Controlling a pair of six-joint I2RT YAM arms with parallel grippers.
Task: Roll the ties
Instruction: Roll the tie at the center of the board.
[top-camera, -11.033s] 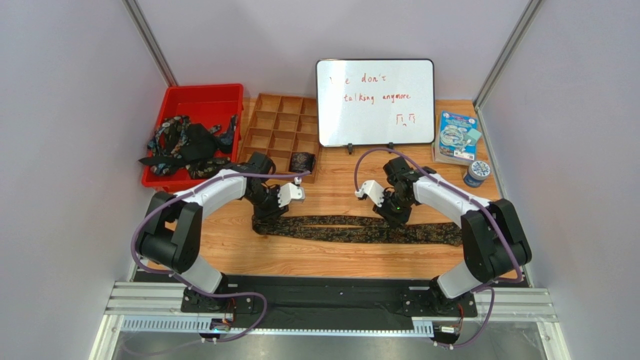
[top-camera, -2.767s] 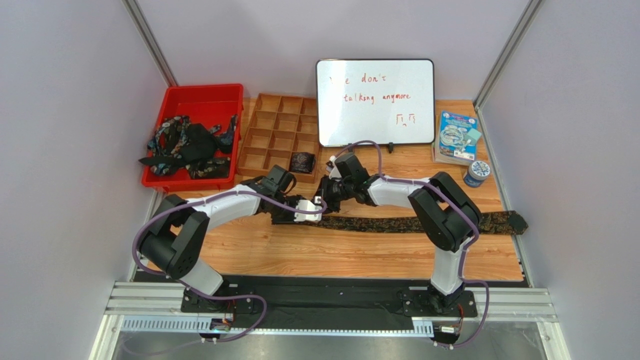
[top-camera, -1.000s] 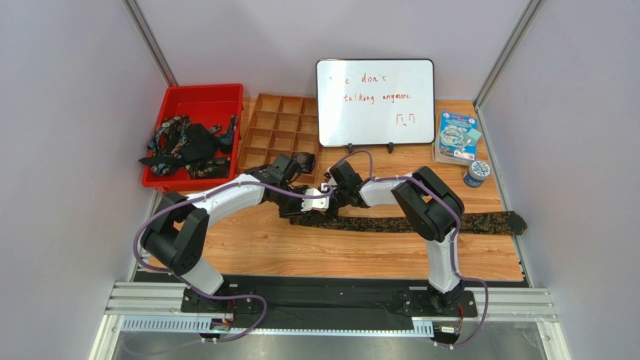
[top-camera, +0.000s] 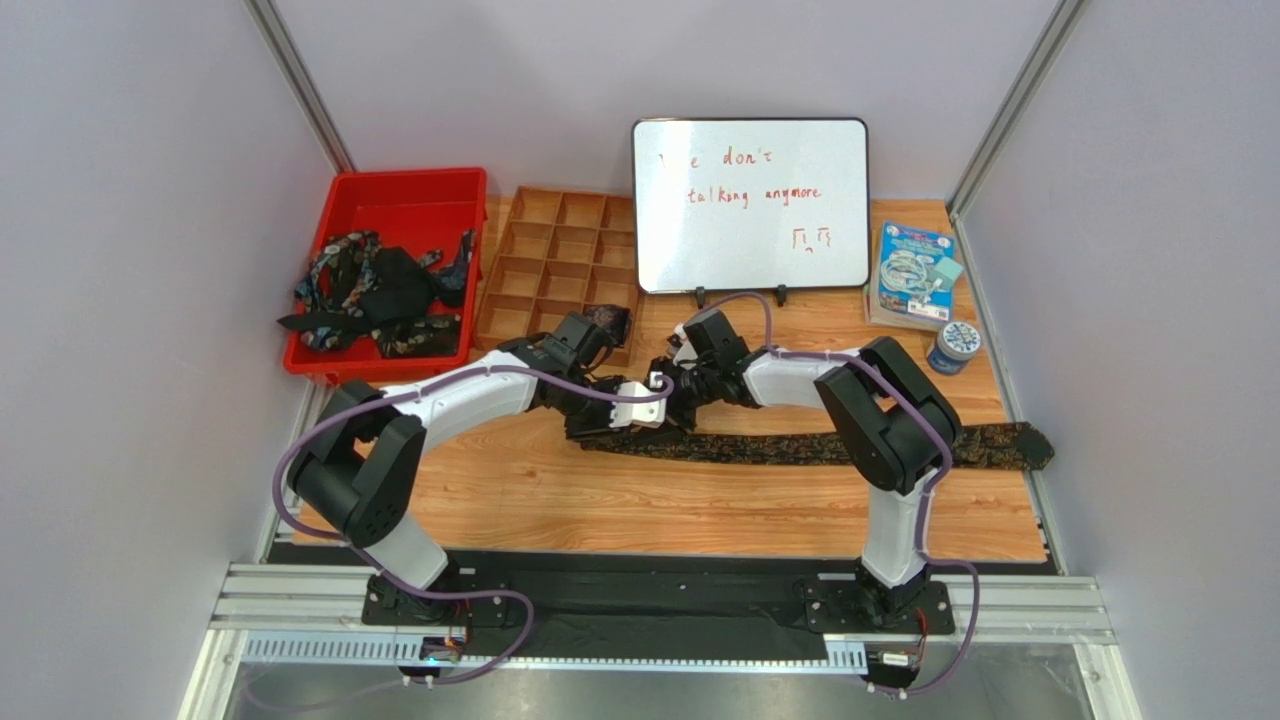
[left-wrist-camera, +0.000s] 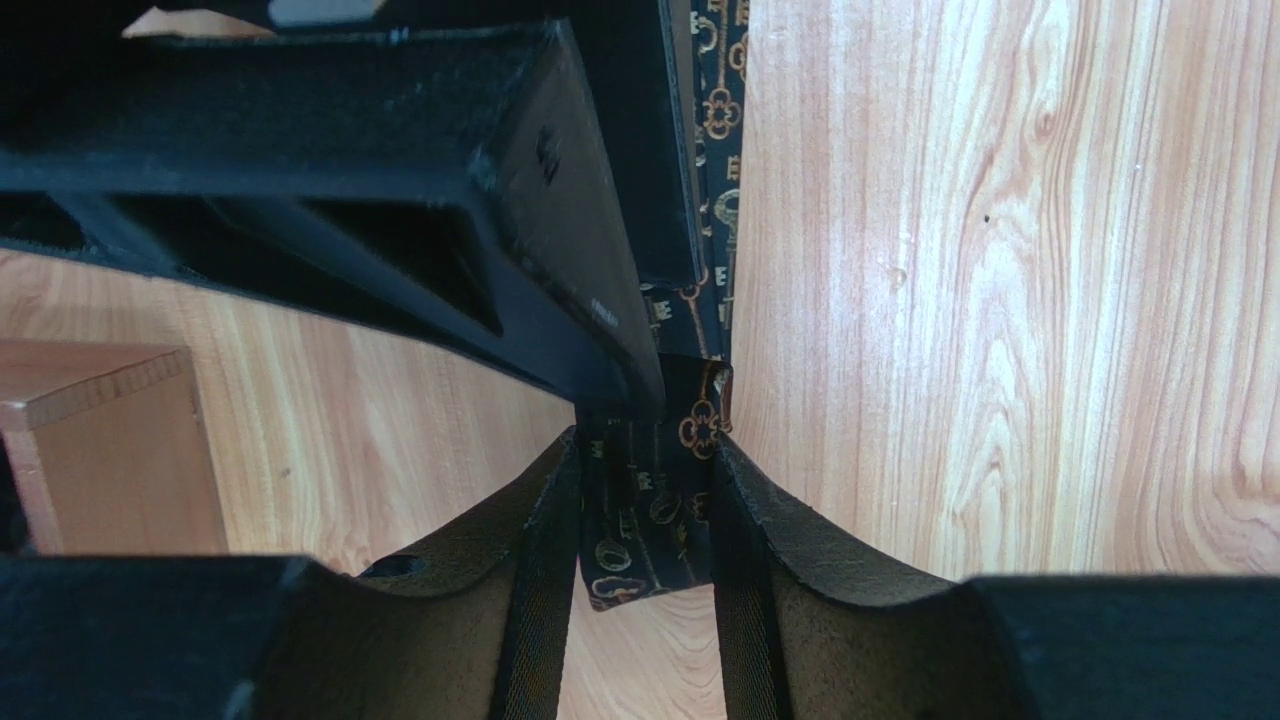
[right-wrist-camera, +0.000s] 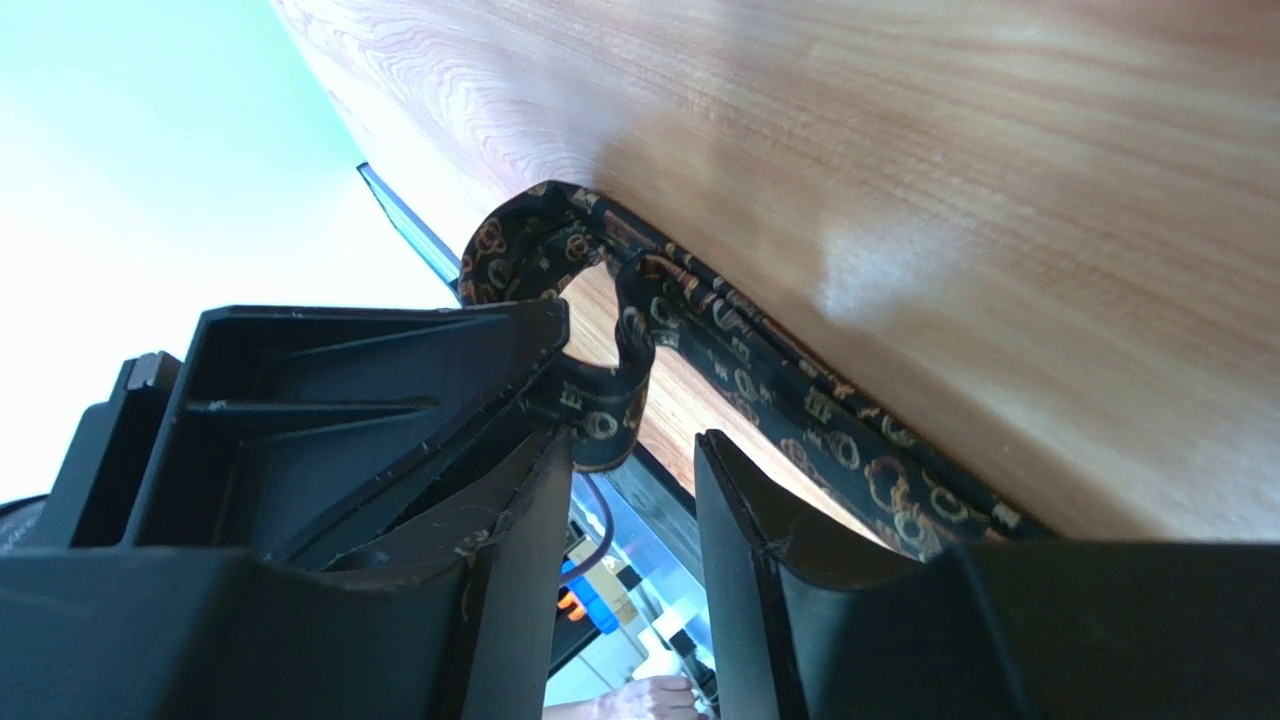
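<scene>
One dark tie (top-camera: 842, 446) with a brown-gold pattern lies stretched across the table, its right end at the right edge. My left gripper (top-camera: 646, 408) is at its left end. In the left wrist view the left gripper (left-wrist-camera: 646, 453) is part open over the tie's folded end (left-wrist-camera: 654, 518). My right gripper (top-camera: 675, 399) faces it closely. In the right wrist view the right gripper (right-wrist-camera: 634, 438) is open, and a curled loop of the tie (right-wrist-camera: 601, 408) sits at its fingertips. More ties (top-camera: 368, 285) lie heaped in the red bin (top-camera: 398, 180). A rolled tie (top-camera: 606, 321) sits in the wooden tray (top-camera: 549, 248).
A whiteboard (top-camera: 748, 203) stands behind the grippers. A blue box (top-camera: 914, 273) and a small round tin (top-camera: 951, 347) are at the back right. The red bin and compartment tray stand at the back left.
Over eleven seconds the doubled tie was drawn out to the right edge and both grippers met at its left end. In the last second they shifted slightly right.
</scene>
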